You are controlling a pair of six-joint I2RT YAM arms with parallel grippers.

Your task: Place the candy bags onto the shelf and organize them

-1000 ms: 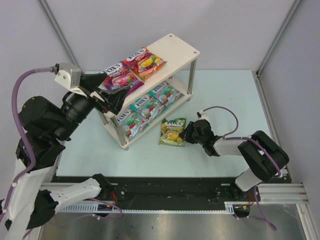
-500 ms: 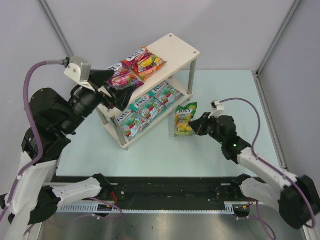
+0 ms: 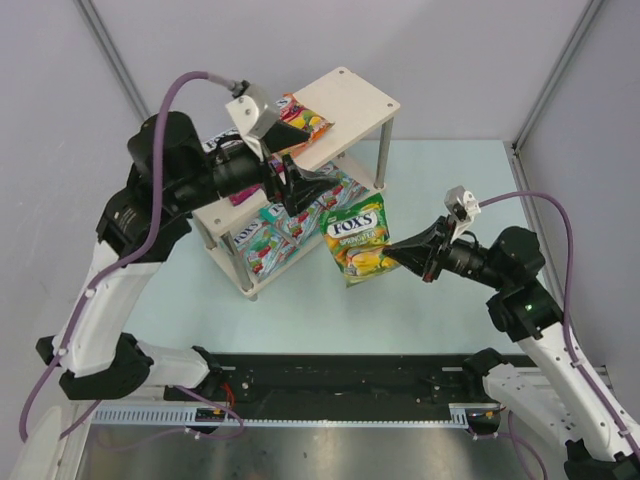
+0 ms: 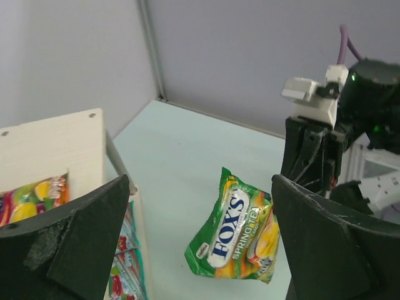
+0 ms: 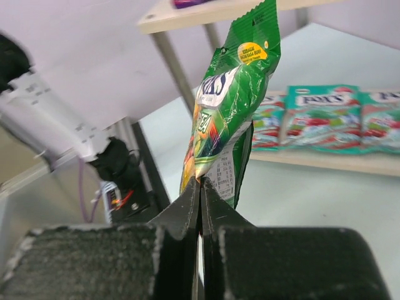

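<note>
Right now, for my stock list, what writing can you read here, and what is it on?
"FOX'S": front of the green bag pinched by the right claw.
"SPRING TEA": same bag, beside the brand.
Yellow sticker on that bag: too small.
Teal bags on the shelf: blurred.

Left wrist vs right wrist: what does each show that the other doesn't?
Left wrist only: the red-orange glossy candy bag on top of the pale wood two-tier shelf, and the open left end effector. Right wrist only: the left arm's white link. Both: the green-yellow glossy candy bag, the right end effector shut on it, that shelf, teal bags on its lower board.
</note>
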